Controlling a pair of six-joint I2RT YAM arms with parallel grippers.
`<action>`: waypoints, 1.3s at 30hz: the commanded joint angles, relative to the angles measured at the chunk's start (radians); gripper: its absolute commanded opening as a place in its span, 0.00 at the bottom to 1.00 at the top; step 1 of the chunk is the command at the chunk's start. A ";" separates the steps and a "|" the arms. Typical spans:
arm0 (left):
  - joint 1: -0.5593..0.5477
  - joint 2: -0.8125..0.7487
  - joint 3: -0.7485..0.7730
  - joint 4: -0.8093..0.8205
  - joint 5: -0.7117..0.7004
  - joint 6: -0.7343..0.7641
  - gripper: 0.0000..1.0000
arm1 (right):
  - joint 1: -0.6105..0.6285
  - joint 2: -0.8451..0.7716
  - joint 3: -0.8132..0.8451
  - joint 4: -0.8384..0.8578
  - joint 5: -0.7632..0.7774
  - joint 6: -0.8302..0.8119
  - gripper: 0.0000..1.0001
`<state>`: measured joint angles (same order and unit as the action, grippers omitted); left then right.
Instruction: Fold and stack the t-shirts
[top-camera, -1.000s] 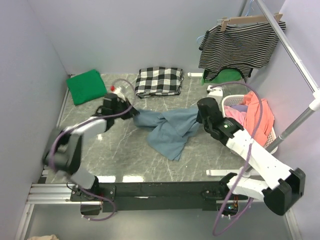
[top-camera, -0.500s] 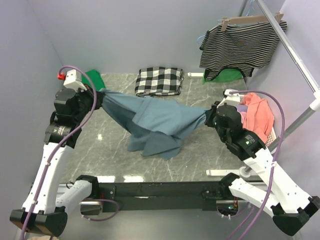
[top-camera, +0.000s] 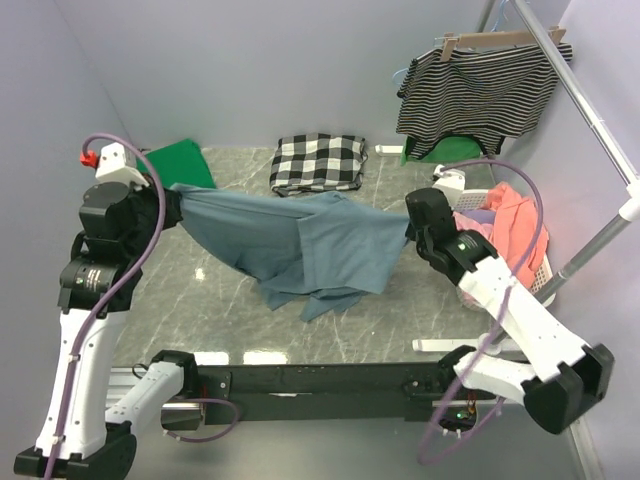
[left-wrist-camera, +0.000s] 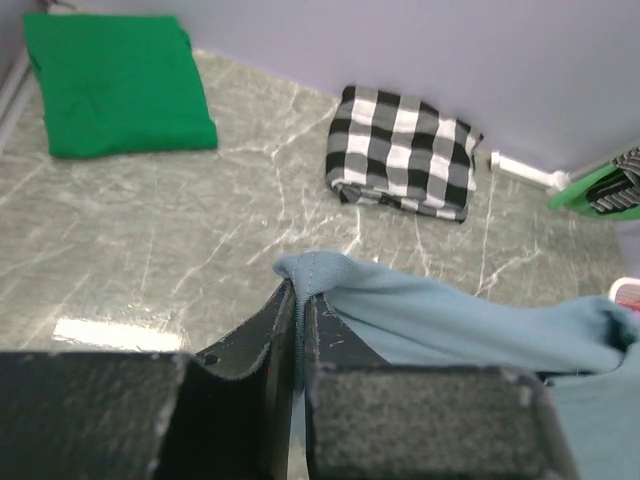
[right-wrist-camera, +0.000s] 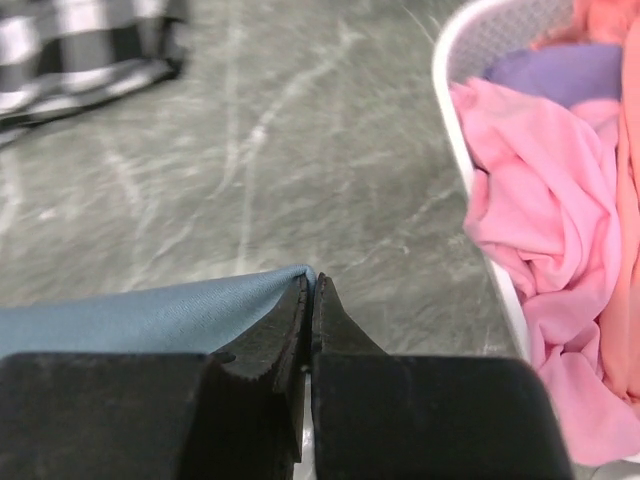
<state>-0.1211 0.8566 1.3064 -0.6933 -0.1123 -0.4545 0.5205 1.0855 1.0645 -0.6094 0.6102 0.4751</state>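
Note:
The slate-blue t-shirt (top-camera: 310, 245) hangs stretched between my two grippers above the marble table, its lower part drooping onto the surface. My left gripper (top-camera: 175, 207) is shut on one edge of it; in the left wrist view the cloth (left-wrist-camera: 470, 320) is pinched between the jaws of the left gripper (left-wrist-camera: 300, 290). My right gripper (top-camera: 408, 228) is shut on the opposite edge, and in the right wrist view the blue fabric (right-wrist-camera: 130, 315) runs into the right gripper's tips (right-wrist-camera: 312, 285). The green t-shirt (top-camera: 180, 163) lies folded at the far left corner (left-wrist-camera: 118, 85).
A folded black-and-white checked cloth (top-camera: 318, 162) lies at the back middle. A striped top (top-camera: 480, 90) hangs on a hanger from the rail at the right. A white basket (top-camera: 545, 270) of pink and purple clothes stands right of my right gripper.
The left arm has raised its end of the blue t-shirt and pulled it apart. It went from a crumpled heap to a spread sheet, and the left gripper moved far to the left.

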 joint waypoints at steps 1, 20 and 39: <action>0.043 -0.019 -0.074 0.046 -0.138 0.020 0.08 | -0.181 0.065 -0.082 0.011 0.108 -0.033 0.00; 0.305 0.064 -0.237 0.198 0.197 0.066 0.08 | -0.309 -0.223 -0.241 0.278 -0.262 -0.099 0.85; 0.357 0.071 -0.239 0.227 0.322 0.054 0.12 | 0.044 0.051 -0.069 0.295 -0.306 -0.190 0.96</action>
<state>0.2237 0.9379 1.0660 -0.5247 0.1505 -0.4057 0.5194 1.0424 0.9298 -0.3553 0.2619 0.3157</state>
